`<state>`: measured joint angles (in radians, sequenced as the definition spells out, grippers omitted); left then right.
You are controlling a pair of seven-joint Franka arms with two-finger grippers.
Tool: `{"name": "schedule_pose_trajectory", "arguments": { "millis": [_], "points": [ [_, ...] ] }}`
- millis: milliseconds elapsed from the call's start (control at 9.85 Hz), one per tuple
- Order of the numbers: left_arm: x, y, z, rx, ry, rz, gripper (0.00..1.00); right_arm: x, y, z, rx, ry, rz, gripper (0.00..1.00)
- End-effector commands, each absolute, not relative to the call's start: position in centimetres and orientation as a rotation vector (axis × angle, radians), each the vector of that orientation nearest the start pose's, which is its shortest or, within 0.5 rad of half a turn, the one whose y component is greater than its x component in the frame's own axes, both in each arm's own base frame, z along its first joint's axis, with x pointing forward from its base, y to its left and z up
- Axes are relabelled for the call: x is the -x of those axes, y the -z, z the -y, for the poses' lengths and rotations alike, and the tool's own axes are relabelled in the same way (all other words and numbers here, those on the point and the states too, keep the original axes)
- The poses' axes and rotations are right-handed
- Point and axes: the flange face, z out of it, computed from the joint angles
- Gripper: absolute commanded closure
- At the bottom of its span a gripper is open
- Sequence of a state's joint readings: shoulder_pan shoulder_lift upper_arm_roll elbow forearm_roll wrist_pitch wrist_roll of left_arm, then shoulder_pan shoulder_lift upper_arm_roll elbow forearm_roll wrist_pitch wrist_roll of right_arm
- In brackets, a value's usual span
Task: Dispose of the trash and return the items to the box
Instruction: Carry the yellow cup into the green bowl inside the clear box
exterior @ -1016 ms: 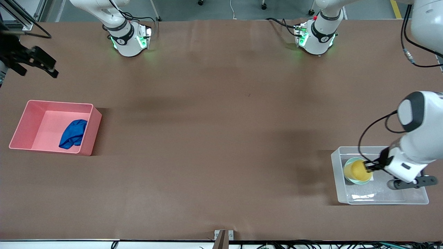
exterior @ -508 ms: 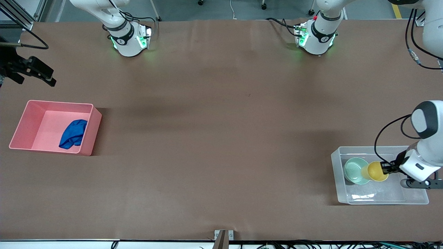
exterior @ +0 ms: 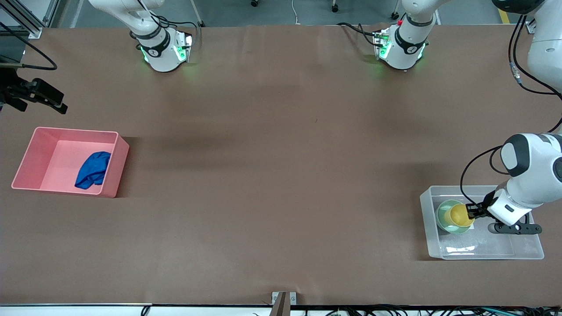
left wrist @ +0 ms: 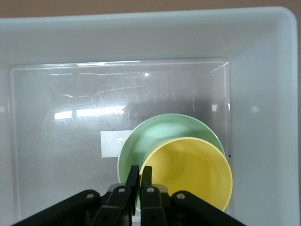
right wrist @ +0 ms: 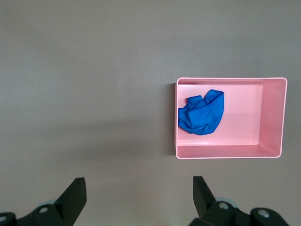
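Note:
The clear tub [exterior: 483, 250] stands at the left arm's end of the table. The pale green bowl [exterior: 442, 218] lies in it. My left gripper [exterior: 472, 213] is shut on the rim of the yellow cup [exterior: 459, 214] and holds it in the bowl's mouth. The left wrist view shows my left gripper [left wrist: 140, 172] pinching the cup's [left wrist: 190, 169] wall, over the bowl [left wrist: 141, 141] and the tub's white label [left wrist: 112, 144]. The blue cloth [exterior: 93, 169] lies in the pink bin [exterior: 26, 162]. My right gripper [exterior: 39, 105] waits open and empty above the table, apart from the bin.
The right wrist view shows the pink bin [right wrist: 273, 117] with the blue cloth [right wrist: 202, 113] in it and bare brown table under my right gripper [right wrist: 139, 197]. A small metal bracket [exterior: 284, 299] sits at the table's near edge.
My left gripper carried the yellow cup away from the bowl toward the tub's middle, then back over the bowl. My right gripper drifted slightly toward the pink bin.

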<state>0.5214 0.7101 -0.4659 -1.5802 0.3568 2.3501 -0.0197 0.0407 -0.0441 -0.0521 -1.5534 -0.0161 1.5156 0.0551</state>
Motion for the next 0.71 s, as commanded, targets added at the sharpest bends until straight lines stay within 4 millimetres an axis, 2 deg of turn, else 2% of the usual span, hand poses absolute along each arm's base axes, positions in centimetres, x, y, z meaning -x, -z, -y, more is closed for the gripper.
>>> {"name": "schedule_pose_trajectory", "arguments": {
  "millis": [0,102,406,609],
  "points": [
    [-70.2,-25.4,-9.4,3.148,0.232,-0.093,0.22,-53.8,-64.9,1.7,3.136,-0.007,-0.081,0.0],
    [-70.5,-26.5,-9.6,3.139,0.256,-0.101,0.0,-53.8,-64.9,1.6,3.134,-0.007,-0.081,0.0],
    [-70.4,-32.5,-8.1,3.102,0.265,-0.126,0.0,-53.8,-64.8,1.6,3.134,-0.012,-0.084,0.0],
    [-69.3,-36.6,-6.9,3.083,0.182,-0.136,0.0,-53.8,-64.8,1.6,3.133,-0.014,-0.081,0.0]
  ]
}}
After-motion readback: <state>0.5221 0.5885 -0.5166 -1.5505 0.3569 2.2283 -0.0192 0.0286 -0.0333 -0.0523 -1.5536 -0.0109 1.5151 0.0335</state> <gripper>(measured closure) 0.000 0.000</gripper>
